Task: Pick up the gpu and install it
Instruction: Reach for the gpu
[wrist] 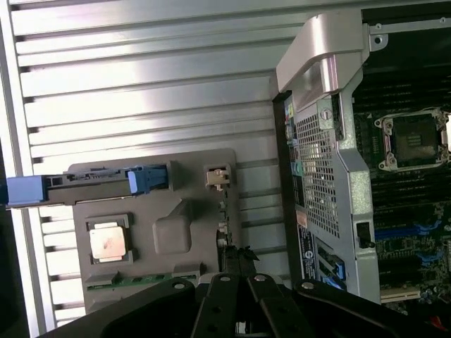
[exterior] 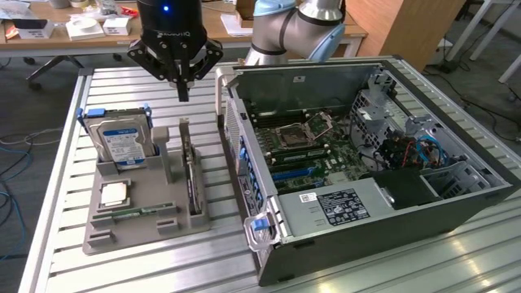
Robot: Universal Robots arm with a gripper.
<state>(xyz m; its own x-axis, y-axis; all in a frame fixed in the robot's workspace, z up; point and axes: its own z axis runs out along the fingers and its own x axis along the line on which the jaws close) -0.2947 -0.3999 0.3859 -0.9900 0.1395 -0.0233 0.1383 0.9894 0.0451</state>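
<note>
Exterior view: arm (exterior: 285, 27) cut off at the top edge; print on the hard drive (exterior: 122, 143) label and on the sticker (exterior: 342, 206) too small to read; gpu (exterior: 189, 168) stands edge-on, face not readable. Wrist view: gripper (wrist: 237, 262) body cut by the frame edge, covers part of the tray (wrist: 169, 232) and one end of the gpu; computer case (wrist: 331, 141) runs out of frame.
</note>
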